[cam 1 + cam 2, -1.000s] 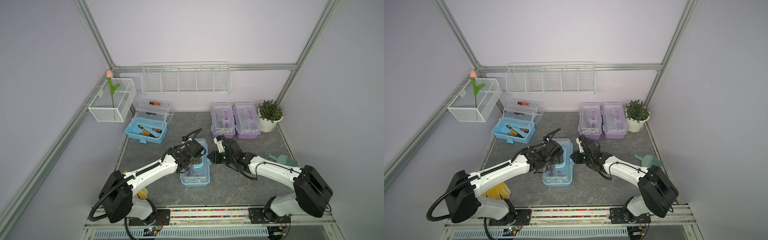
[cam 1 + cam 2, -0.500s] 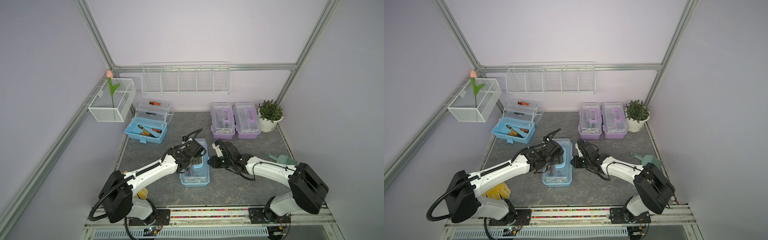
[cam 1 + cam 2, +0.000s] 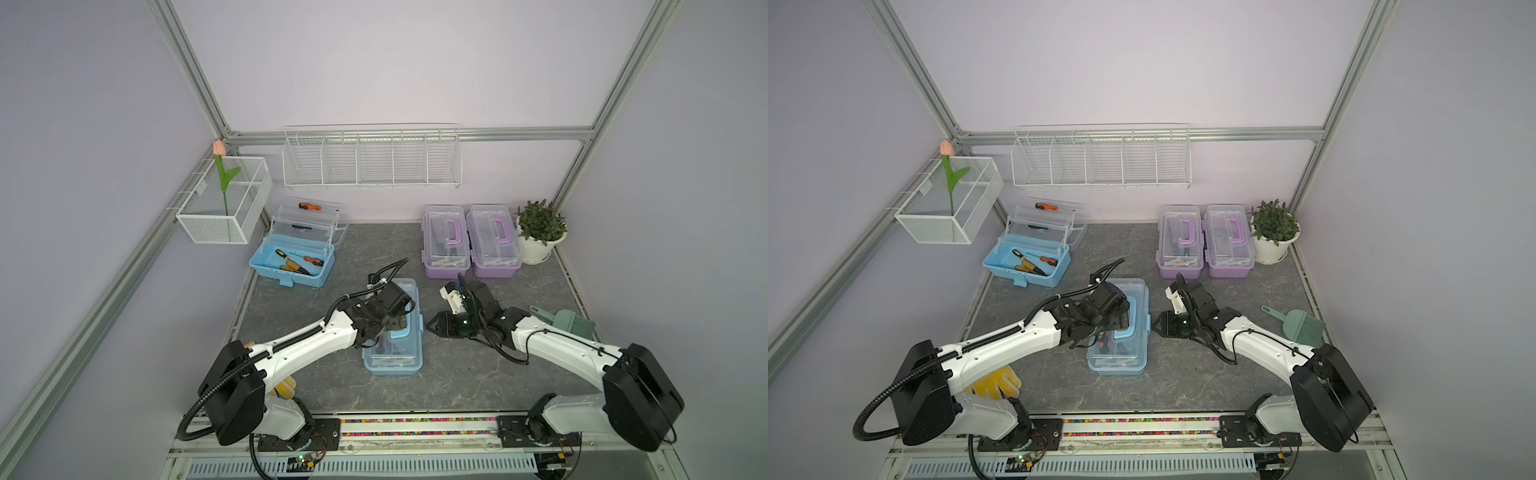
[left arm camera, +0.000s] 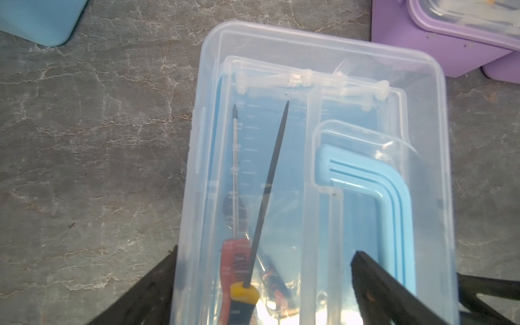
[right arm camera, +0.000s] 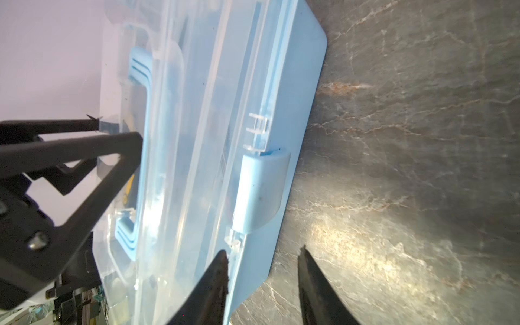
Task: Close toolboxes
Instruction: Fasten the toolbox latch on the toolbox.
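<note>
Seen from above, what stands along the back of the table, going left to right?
In a top view: open light blue toolbox → purple toolbox → second purple toolbox → potted plant.

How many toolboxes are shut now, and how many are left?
Done: both purple toolboxes look shut. In hand: the middle blue toolbox has its lid down, left gripper over it, right gripper open beside its latch. Left: the back blue toolbox, wide open, tools showing.
</note>
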Action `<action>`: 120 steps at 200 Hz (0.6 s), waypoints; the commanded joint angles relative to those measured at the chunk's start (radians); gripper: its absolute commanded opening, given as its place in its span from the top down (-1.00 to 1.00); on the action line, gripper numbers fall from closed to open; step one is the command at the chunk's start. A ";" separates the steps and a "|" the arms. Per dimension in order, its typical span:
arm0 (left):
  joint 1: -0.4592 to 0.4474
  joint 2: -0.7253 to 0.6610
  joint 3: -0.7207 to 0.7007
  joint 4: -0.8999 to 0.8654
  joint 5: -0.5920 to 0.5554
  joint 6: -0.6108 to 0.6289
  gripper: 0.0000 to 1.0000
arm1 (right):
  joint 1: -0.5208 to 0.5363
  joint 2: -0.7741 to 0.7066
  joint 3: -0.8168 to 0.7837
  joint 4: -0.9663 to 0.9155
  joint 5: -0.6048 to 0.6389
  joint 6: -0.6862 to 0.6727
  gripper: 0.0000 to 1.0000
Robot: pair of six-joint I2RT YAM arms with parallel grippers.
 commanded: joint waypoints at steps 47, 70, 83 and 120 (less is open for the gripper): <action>-0.015 0.042 -0.020 -0.108 0.060 0.022 -0.87 | 0.039 0.085 0.070 -0.035 0.015 -0.026 0.02; -0.015 0.040 -0.022 -0.105 0.060 0.023 -0.87 | 0.042 0.126 0.103 -0.041 0.022 -0.040 0.02; -0.015 0.040 -0.023 -0.103 0.060 0.023 -0.87 | 0.041 0.146 0.120 -0.047 0.029 -0.046 0.02; -0.015 0.043 -0.024 -0.098 0.064 0.026 -0.87 | 0.042 0.193 0.190 -0.115 0.070 -0.074 0.03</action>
